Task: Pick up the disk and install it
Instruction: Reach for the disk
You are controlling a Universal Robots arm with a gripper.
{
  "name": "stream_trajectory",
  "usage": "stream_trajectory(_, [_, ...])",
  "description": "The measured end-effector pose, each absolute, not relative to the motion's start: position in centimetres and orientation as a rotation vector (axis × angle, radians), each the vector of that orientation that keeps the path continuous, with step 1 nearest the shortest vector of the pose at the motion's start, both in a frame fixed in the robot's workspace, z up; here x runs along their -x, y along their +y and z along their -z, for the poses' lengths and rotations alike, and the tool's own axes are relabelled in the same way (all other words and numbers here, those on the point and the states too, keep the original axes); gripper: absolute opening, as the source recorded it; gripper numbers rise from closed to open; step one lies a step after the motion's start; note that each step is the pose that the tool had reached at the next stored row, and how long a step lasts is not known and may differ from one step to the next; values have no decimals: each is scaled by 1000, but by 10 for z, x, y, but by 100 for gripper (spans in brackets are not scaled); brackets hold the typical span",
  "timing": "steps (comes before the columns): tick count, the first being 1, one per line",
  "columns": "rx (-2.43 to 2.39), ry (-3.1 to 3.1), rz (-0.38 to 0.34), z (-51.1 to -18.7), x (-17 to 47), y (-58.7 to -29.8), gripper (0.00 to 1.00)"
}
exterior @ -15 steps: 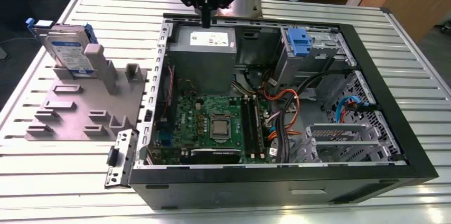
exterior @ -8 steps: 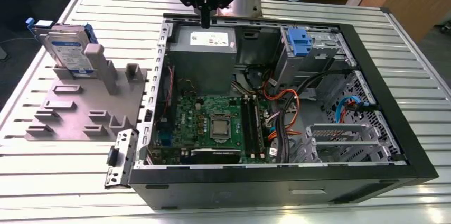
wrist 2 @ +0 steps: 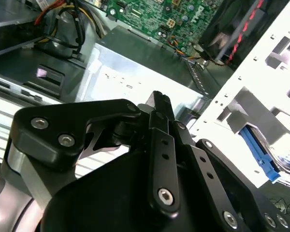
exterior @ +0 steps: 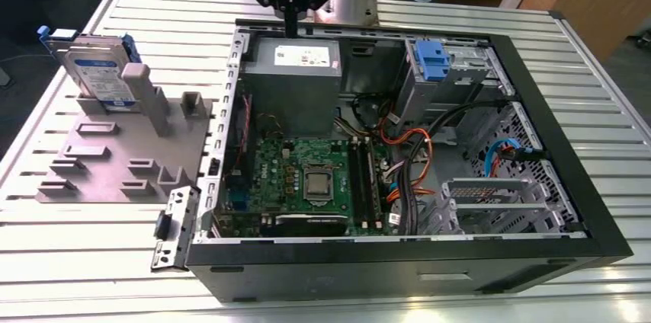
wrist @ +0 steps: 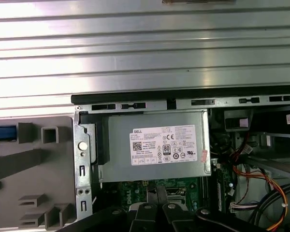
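Hanging over the 12 o'clock edge of the open PC case [exterior: 569,186] in the exterior view, the gripper [exterior: 292,30] points straight down. Its fingers [exterior: 292,11] are pressed together w/ nothing between them. The second wrist view agrees: both black fingers [wrist 2: 159,145] meet at the tip, no gap, no load.

The fingertips sit just above the grey metal box [exterior: 295,60] inside the case, near its 12 o'clock edge, not touching as far as one can tell. The first wrist view looks down on that same box [wrist: 154,145] w/ its white sticker.

The disk [exterior: 97,71] is well apart from the fingers, at approx 8 o'clock from the fingertips in the exterior view. It stands upright on edge in a grey slotted rack [exterior: 112,163] outside the case, label side showing, blue frame at its top corners. The rack rests on the ribbed metal table [exterior: 61,262], just beside the case's 9 o'clock wall.

Inside the case, a green circuit board [exterior: 305,178] lies at approx 6 o'clock from the grey box, and a blue latch [exterior: 431,60] sits at approx 3 o'clock from it.
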State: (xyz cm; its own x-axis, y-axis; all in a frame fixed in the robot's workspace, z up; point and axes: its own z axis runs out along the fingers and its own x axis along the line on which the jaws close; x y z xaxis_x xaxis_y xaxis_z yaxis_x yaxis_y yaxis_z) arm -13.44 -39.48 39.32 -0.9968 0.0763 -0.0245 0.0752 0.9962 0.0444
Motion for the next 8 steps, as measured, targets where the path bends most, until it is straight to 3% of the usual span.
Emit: stream_trajectory(8, [-118,3113,-68,-393,138,-395,11])
